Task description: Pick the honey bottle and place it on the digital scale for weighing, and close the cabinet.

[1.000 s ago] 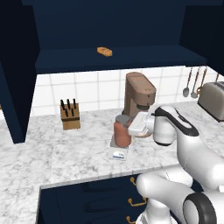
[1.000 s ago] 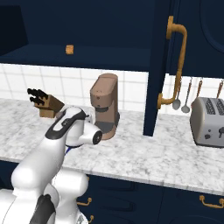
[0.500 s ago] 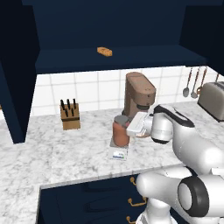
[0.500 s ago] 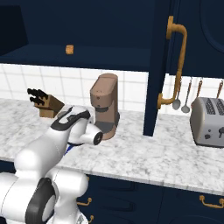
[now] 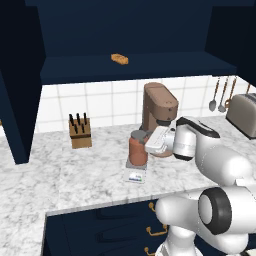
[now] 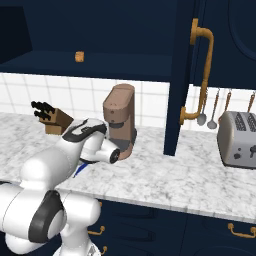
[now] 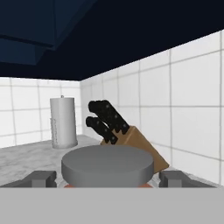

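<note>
The honey bottle (image 5: pixel 137 151), a reddish-brown jar with a grey lid (image 7: pixel 107 164), stands upright on the digital scale (image 5: pixel 135 176) on the marble counter. My gripper (image 5: pixel 145 141) reaches it from the right at lid height. In the hand view the gripper (image 7: pixel 107 178) is open, with a dark fingertip (image 7: pixel 41 177) on each side of the lid and a thin gap at both sides. The navy cabinet (image 5: pixel 135 67) above is open. Its left door (image 5: pixel 17 100) and its right door (image 6: pixel 180 75) with the brass handle (image 6: pixel 205 75) swing out over the counter.
A brown coffee machine (image 5: pixel 157 112) stands just behind the bottle and the hand. A knife block (image 5: pixel 80 132) sits to the left. A toaster (image 6: pixel 237 139) and hanging utensils (image 5: pixel 220 95) are at the right. An orange lump (image 5: pixel 119 58) lies on the cabinet shelf.
The arm's elbow and forearm have swung a little to the left. The bottle has stayed on the scale, and the hand remains beside it.
</note>
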